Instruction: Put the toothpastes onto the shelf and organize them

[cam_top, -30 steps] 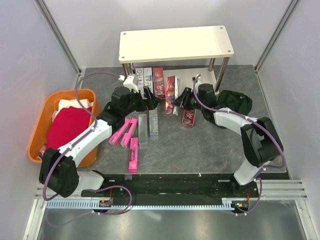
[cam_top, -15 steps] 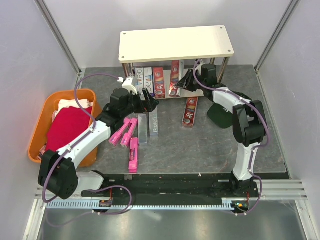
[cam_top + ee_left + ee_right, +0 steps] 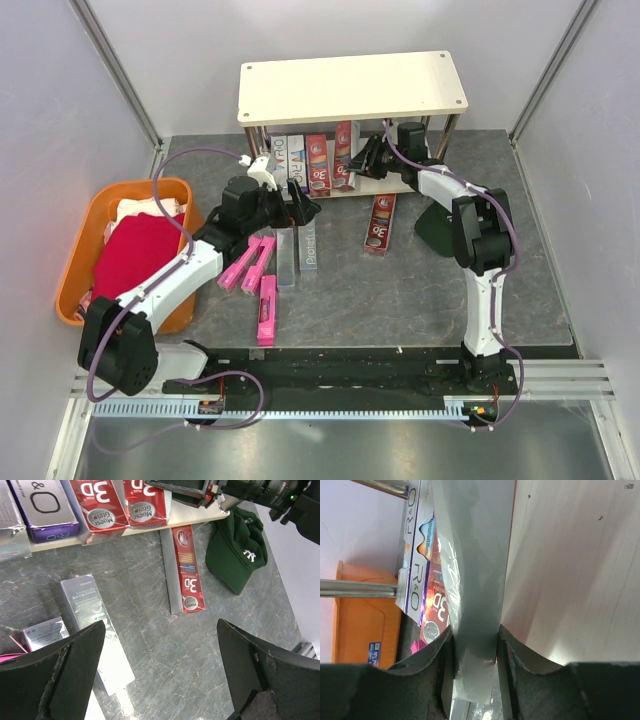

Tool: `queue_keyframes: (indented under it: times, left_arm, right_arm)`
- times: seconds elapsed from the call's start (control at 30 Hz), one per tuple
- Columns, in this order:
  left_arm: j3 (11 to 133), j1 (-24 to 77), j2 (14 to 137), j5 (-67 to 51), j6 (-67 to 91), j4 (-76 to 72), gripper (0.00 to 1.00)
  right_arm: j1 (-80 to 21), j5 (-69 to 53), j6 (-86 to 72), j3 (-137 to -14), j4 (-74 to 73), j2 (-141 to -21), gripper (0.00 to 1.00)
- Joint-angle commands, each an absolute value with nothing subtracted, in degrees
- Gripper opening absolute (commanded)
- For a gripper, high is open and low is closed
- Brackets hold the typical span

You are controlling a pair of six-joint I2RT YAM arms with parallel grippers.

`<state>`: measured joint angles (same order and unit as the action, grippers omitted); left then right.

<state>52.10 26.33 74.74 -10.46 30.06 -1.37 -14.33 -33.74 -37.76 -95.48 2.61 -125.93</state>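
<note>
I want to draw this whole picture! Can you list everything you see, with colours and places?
table: one, grey
shelf: one, cream with chrome legs, table's back
shelved boxes: several, red and navy-white, lower board
pink boxes: three, table, left
silver boxes: two, beside the pink
red box: one, flat on table
cap: one, dark green, right
basket: one, orange, left, holding red cloth
left gripper: open, near silver boxes
right gripper: opening at a red upright box on the shelf
</note>
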Motion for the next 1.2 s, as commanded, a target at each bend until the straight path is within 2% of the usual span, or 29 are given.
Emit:
queue_keyframes:
  times: [0.0,0.2,0.43,0.53,0.7,0.8,0.9,1.0,1.17]
  left_arm:
    - [52.82,26.02,75.06,-12.57,29.44,-3.43,1.0]
    - [52.03,26.02,75.15,-12.66,29.88,-3.69,1.0]
    - [51.68,26.02,75.15,-13.27,29.88,-4.22,1.0]
    - [51.5,26.02,75.32,-13.53,30.06,-4.57,1.0]
    - [51.33,26.02,75.41,-13.89,30.15,-4.83,1.0]
    - [51.5,26.02,75.59,-13.97,30.23,-4.92,1.0]
    - [51.42,26.02,75.76,-13.97,30.15,-4.92,1.0]
    - [51.5,26.02,76.11,-14.06,30.32,-5.01,1.0]
    - [51.33,26.02,76.11,-14.24,30.32,-5.01,1.0]
  right_arm:
    - [-15.03,-35.86,-38.06,-99.57,3.44,-128.4,0.44]
    - [-15.64,-31.92,-37.0,-98.79,1.32,-128.59,0.53]
    - [-15.73,-22.16,-36.83,-95.63,-1.13,-125.6,0.79]
    - [-15.73,-19.96,-37.0,-95.45,-1.76,-125.16,0.81]
    - [-15.82,-16.7,-36.91,-94.05,-1.5,-123.84,0.8]
    - [-16.0,-16.0,-37.09,-93.96,-1.23,-123.75,0.73]
    - [-16.69,-16.17,-37.35,-94.13,-0.35,-124.27,0.58]
    - [-17.4,-16.35,-37.44,-95.35,-0.35,-125.85,0.51]
    - [-18.1,-16.88,-37.97,-97.12,-0.35,-127.44,0.49]
